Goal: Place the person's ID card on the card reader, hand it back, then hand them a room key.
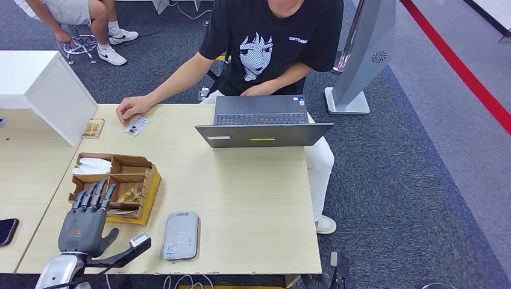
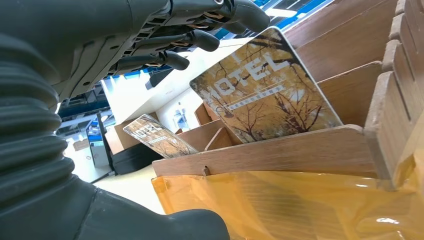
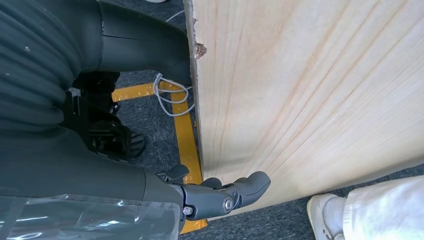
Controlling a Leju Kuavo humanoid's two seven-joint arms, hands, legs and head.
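Note:
The ID card (image 1: 137, 126) lies on the table by the person's hand (image 1: 132, 109) at the far side. Near the front edge the grey card reader (image 1: 181, 235) lies flat with nothing on it. My left hand (image 1: 84, 220) hovers open at the wooden organiser box (image 1: 143, 180), fingers stretched over its near compartments and holding nothing. In the left wrist view its fingers (image 2: 195, 40) hang just above a yellow hotel key card (image 2: 265, 92) leaning in the box; a second key card (image 2: 152, 135) stands further back. My right hand (image 3: 225, 196) hangs beside the table edge, fingers loosely bent and empty.
An open laptop (image 1: 263, 123) stands before the seated person. Another hotel card (image 1: 93, 128) lies by a white box (image 1: 51, 90) at the far left. A dark phone (image 1: 6, 230) lies on the neighbouring table. Cables (image 3: 172, 92) hang under the table edge.

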